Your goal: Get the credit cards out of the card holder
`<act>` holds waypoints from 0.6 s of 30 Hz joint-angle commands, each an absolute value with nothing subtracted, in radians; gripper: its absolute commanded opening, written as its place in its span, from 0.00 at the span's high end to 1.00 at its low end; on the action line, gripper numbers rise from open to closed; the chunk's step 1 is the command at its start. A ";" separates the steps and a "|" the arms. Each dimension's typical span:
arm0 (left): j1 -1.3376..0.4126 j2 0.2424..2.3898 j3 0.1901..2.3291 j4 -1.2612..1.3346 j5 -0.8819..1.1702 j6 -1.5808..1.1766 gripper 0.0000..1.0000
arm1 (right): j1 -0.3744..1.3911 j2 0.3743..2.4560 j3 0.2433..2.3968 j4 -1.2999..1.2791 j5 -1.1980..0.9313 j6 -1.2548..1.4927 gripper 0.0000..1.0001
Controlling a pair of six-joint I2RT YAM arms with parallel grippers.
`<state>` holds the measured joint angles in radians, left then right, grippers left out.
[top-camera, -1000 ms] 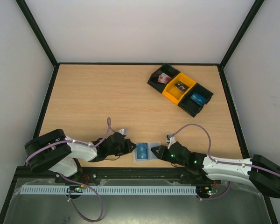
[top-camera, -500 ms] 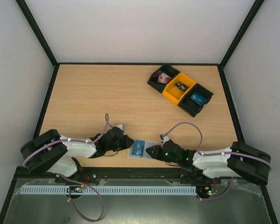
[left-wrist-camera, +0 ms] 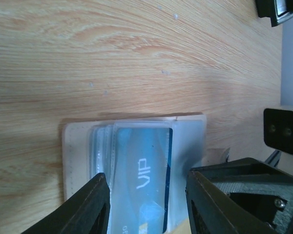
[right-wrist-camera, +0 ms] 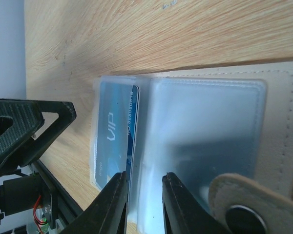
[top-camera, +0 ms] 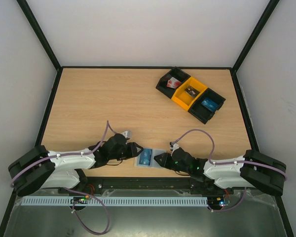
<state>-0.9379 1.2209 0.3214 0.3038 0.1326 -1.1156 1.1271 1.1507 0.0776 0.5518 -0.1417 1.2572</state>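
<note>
While the card holder [right-wrist-camera: 205,126] lies open and flat at the near edge of the table [top-camera: 113,103], between the two arms, one blue credit card [left-wrist-camera: 141,156] marked VIP sits in its left pocket; the right pocket looks empty. The left gripper [left-wrist-camera: 147,183] is the nearer to that card. Its jaws stand wide apart and straddle the card without touching it. In the left wrist view the card's long axis runs along the fingers' reach, so the jaws span its short side. The right gripper [right-wrist-camera: 143,178] comes in from the opposite side with narrow jaws that stand slightly open over the holder near its middle fold, just beside the card's inner edge. At the far right of the table stands a row of three bins. The far black bin [top-camera: 163,79] holds a red-and-white item [top-camera: 173,82]. The yellow bin [top-camera: 180,98] holds a small dark item [top-camera: 190,91], and the near black bin [top-camera: 200,114] holds a second blue card [top-camera: 209,103].
</note>
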 commanded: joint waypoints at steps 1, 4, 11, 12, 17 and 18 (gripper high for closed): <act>-0.950 1.230 0.290 0.394 0.192 -1.141 0.54 | 1.131 1.170 0.096 0.592 -0.123 1.265 0.79; -0.958 1.262 0.288 0.414 0.194 -1.145 0.54 | 1.132 1.187 0.092 0.610 -0.129 1.268 0.79; -0.960 1.306 0.276 0.463 0.196 -1.144 0.56 | 1.131 1.197 0.092 0.620 -0.137 1.267 0.79; -0.960 1.307 0.275 0.468 0.196 -1.144 0.56 | 1.132 1.198 0.092 0.621 -0.135 1.268 0.79; -0.960 1.314 0.267 0.480 0.193 -1.145 0.58 | 1.131 1.215 0.089 0.636 -0.140 1.268 0.79; -0.961 1.317 0.264 0.485 0.194 -1.144 0.58 | 1.131 1.220 0.089 0.640 -0.141 1.266 0.79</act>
<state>-0.9554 1.3052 0.2813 0.4469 0.1871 -1.1450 1.1271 1.1995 0.0776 0.6022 -0.1501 1.2648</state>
